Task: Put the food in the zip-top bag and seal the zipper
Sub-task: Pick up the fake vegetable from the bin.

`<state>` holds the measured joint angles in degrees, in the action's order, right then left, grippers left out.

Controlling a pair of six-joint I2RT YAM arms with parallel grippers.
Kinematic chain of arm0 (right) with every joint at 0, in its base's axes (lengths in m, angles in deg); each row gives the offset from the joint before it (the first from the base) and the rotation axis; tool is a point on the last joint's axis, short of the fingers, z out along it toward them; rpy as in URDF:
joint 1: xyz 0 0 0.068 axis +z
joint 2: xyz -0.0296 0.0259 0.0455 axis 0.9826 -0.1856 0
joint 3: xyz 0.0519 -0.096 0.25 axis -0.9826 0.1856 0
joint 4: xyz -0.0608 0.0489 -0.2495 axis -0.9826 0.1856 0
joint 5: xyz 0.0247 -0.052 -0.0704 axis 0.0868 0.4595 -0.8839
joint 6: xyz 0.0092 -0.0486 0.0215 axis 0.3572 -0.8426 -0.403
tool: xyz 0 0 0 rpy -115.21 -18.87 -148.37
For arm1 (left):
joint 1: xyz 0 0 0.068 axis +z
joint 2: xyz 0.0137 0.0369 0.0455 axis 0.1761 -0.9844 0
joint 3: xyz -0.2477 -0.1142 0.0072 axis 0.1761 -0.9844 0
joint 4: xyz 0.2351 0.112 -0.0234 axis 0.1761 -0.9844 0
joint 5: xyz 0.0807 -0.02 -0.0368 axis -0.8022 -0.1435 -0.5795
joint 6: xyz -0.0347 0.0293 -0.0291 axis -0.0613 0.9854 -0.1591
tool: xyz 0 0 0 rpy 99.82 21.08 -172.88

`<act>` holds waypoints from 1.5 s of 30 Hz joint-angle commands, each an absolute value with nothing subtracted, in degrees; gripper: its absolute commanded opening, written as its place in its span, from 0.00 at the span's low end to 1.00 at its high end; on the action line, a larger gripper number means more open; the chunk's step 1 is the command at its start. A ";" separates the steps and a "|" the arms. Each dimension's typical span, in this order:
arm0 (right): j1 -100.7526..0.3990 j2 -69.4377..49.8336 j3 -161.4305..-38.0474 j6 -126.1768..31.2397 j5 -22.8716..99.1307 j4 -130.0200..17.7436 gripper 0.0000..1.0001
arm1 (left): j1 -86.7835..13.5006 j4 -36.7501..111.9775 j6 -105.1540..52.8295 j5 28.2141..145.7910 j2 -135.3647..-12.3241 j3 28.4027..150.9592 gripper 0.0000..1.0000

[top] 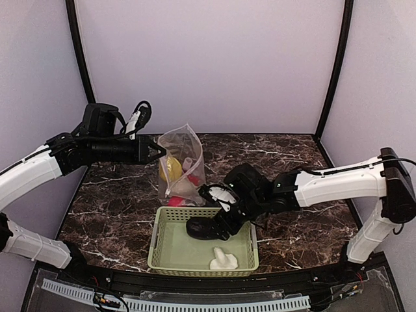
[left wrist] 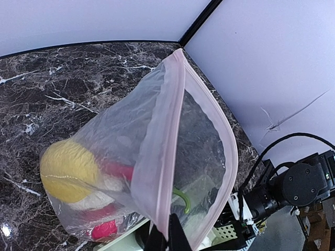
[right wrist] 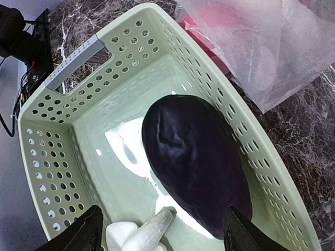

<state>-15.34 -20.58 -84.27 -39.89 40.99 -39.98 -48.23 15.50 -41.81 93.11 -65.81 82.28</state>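
Observation:
The clear zip-top bag [top: 182, 162] stands behind the basket with its mouth held open. My left gripper [top: 156, 151] is shut on the bag's pinkish zipper strip [left wrist: 175, 120]; its fingertips [left wrist: 168, 238] pinch the near edge. Inside the bag lie a yellow pepper [left wrist: 68, 170], red pieces [left wrist: 104, 229] and something white. The dark purple eggplant [right wrist: 196, 167] lies in the pale green basket [right wrist: 47, 157], beside a white mushroom [right wrist: 138, 235]. My right gripper [right wrist: 162, 238] is open, low over the basket, its fingers on either side of the eggplant's near end. I see no slider.
The basket [top: 157, 244] sits at the table's near edge, touching the bag's base. The mushroom [top: 224, 260] lies near its front side, a bit right of centre. Dark marble table [top: 292, 156] is bounded by grey walls and black corner posts [top: 331, 65].

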 commanded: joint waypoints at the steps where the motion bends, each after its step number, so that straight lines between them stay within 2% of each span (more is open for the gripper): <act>1: -15.93 -23.28 -86.07 -43.45 43.26 -41.83 0.77 | -47.91 14.54 -41.39 93.11 -64.96 82.94 0.01; 15: -11.86 -26.44 -86.09 -42.01 41.72 -42.84 0.76 | -47.85 13.69 -41.31 92.81 -64.41 82.93 0.01; 21: -10.05 -24.96 -83.59 -37.43 36.85 -44.34 0.76 | -47.89 14.39 -41.54 93.20 -64.71 82.52 0.01; 31: -10.16 -26.90 -85.93 -36.99 27.38 -43.90 0.82 | -47.85 14.22 -41.52 93.91 -65.76 83.67 0.01; 45: -10.75 -31.20 -87.46 -43.49 28.45 -46.80 0.83 | -47.85 14.35 -41.92 94.03 -66.02 83.85 0.01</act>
<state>-10.44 -29.51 -85.51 -40.94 28.51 -44.46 -48.23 15.24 -41.85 93.31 -65.94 82.28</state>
